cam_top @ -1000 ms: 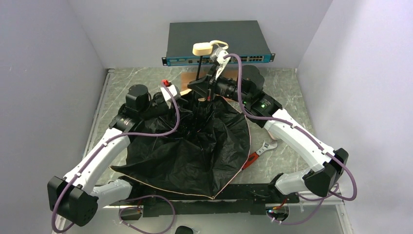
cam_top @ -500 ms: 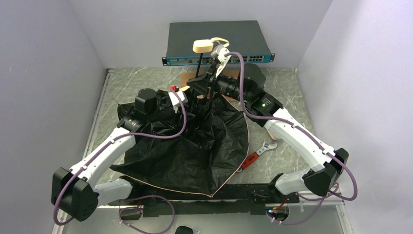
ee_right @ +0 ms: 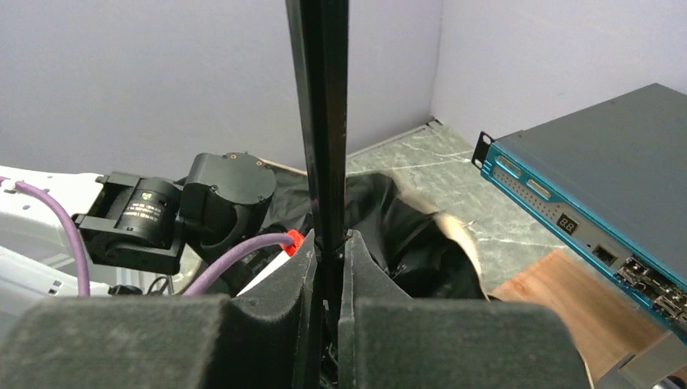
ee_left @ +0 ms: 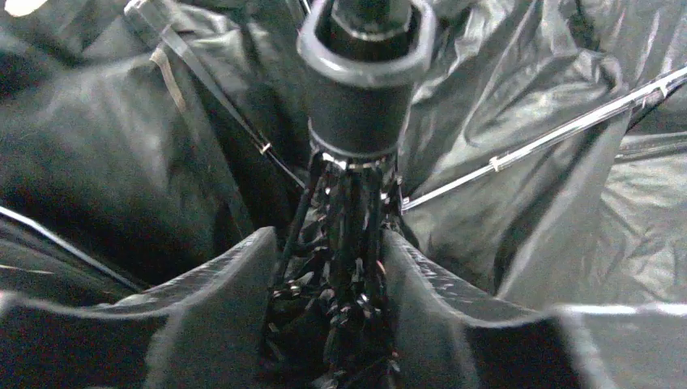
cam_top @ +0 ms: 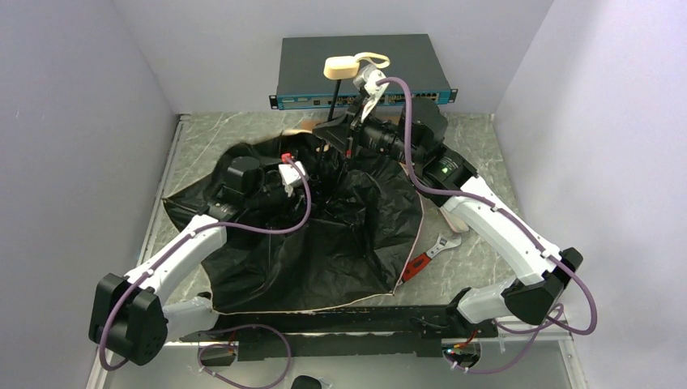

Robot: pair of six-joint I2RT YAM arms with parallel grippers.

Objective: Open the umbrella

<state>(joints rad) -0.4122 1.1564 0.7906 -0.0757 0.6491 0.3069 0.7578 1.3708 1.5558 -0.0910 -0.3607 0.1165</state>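
Observation:
The umbrella lies half spread on the table, black lining up. Its black shaft rises toward the back and ends in the cream knob handle with its loop. My right gripper is shut on the shaft just above the canopy. My left gripper sits inside the canopy, its fingers pressed on both sides of the bundle of ribs right under the black runner. Thin metal ribs fan outward.
A blue-fronted network switch stands at the back wall behind the handle. A red-handled wrench lies right of the canopy. A wooden board lies near the switch. Grey walls close in on the left, back and right.
The canopy has spread wider, its left edge reaching farther left and its near corner pulling back. My left gripper has pushed in along the shaft; the handle has risen slightly.

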